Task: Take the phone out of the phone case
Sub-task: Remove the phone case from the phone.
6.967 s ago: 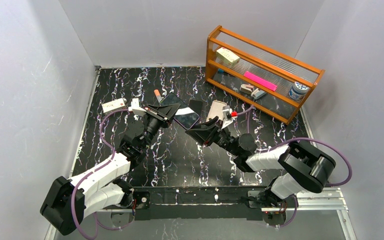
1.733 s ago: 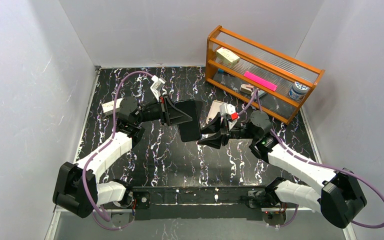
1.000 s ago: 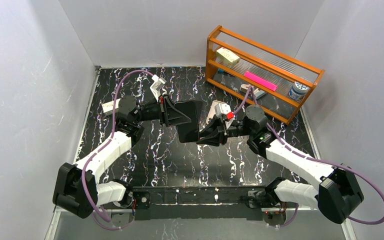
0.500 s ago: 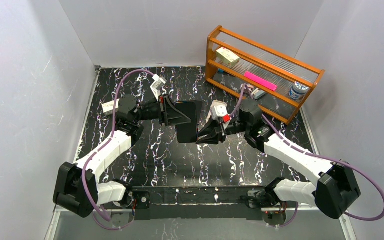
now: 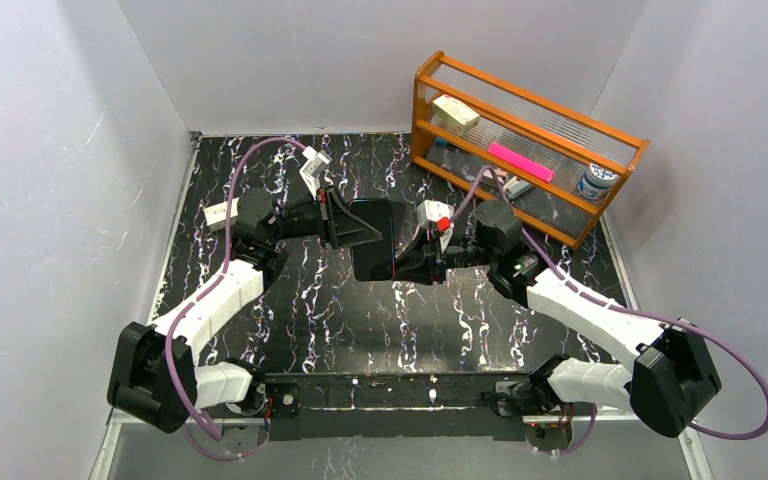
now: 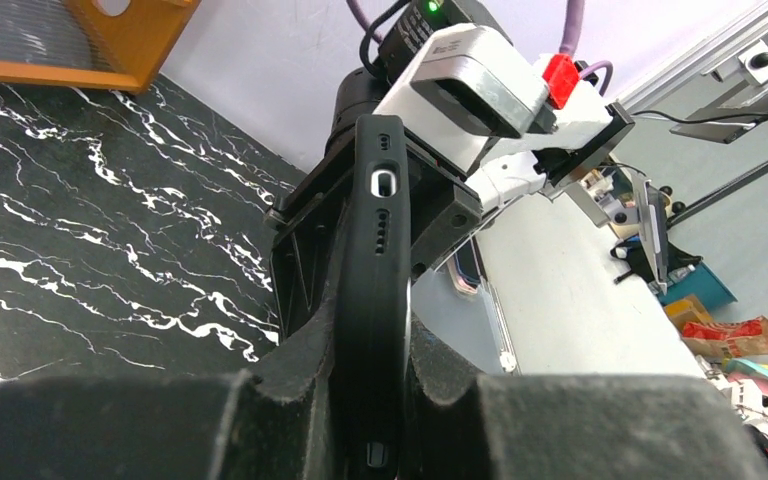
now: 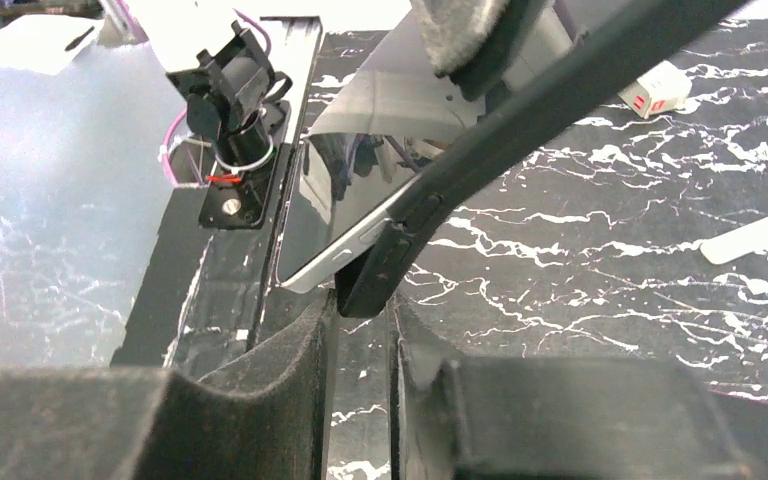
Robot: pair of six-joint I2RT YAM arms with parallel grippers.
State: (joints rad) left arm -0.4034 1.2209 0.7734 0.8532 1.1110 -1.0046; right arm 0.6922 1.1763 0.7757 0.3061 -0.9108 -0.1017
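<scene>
Reaching in from the near edge of the table (image 5: 340, 330), the right arm has closed its claw. Its claw, which was already at the phone (image 5: 372, 240) a moment ago, still meets the phone's edge on the side facing the wooden rack (image 5: 530, 97). The left arm has turned and risen a little in the last few seconds. The right arm's forearm runs low from in front of the rack, pointing away from it. The left arm climbs from its base and bends at the wrist, so its claw points level toward the rack. The left gripper (image 6: 370, 360) is clenched on the phone case (image 6: 375, 260), which stands edge-on between its pads with the port slots showing. The right gripper (image 7: 360, 310) is pinched on the case's black rim. In the right wrist view that rim runs slantwise down into the narrow slot between the pads, and it has come away from the phone's silver side. The glossy screen lies just beyond it. The phone, partly in its case, hangs above the tabletop between the two claws, left of the rack and nearer the arms than it. The rack stands at the far right against the wall, with a pink block (image 5: 520, 161) on its upper shelf.
</scene>
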